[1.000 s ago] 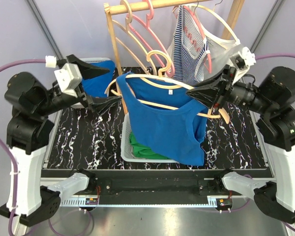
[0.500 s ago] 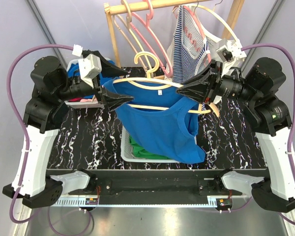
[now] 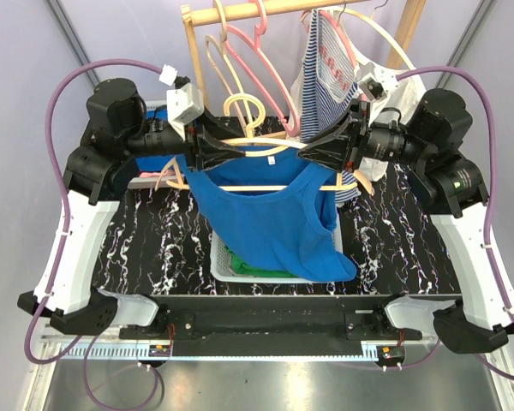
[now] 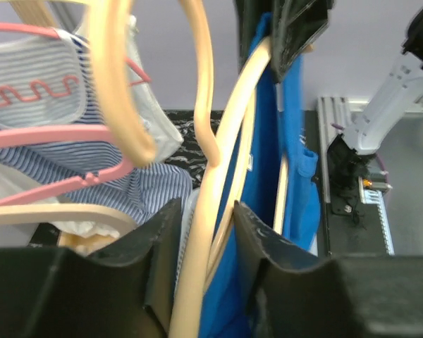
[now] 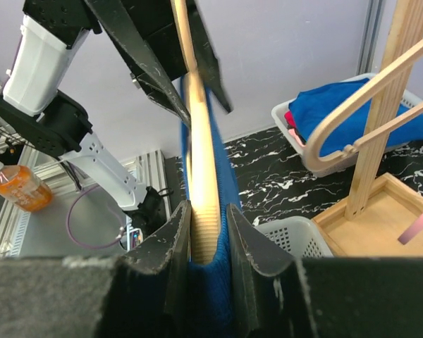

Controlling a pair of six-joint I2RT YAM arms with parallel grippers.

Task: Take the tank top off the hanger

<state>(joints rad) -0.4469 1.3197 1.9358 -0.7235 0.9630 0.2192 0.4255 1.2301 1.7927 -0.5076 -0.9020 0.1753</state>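
A blue tank top (image 3: 274,223) hangs on a cream hanger (image 3: 244,107) held up in the air in front of the wooden rack. My left gripper (image 3: 238,157) is at the hanger's left shoulder. In the left wrist view its jaws (image 4: 206,208) are still closing around the hanger's (image 4: 218,141) arm. My right gripper (image 3: 307,152) is at the hanger's right shoulder. In the right wrist view it (image 5: 208,208) is shut on the hanger (image 5: 201,141), with the blue strap (image 5: 225,190) wrapped over it.
A white basket (image 3: 221,257) with green clothing (image 3: 240,257) sits under the tank top on the black marbled table (image 3: 146,248). The wooden rack (image 3: 195,60) behind carries pink hangers (image 3: 270,73) and a striped top (image 3: 325,77). Another basket (image 5: 317,134) holds blue clothes.
Both arms have come slightly down and drawn in toward each other, with the hanger carried left. The left gripper went from wide open beside the hanger to partly open, still closing around its left shoulder.
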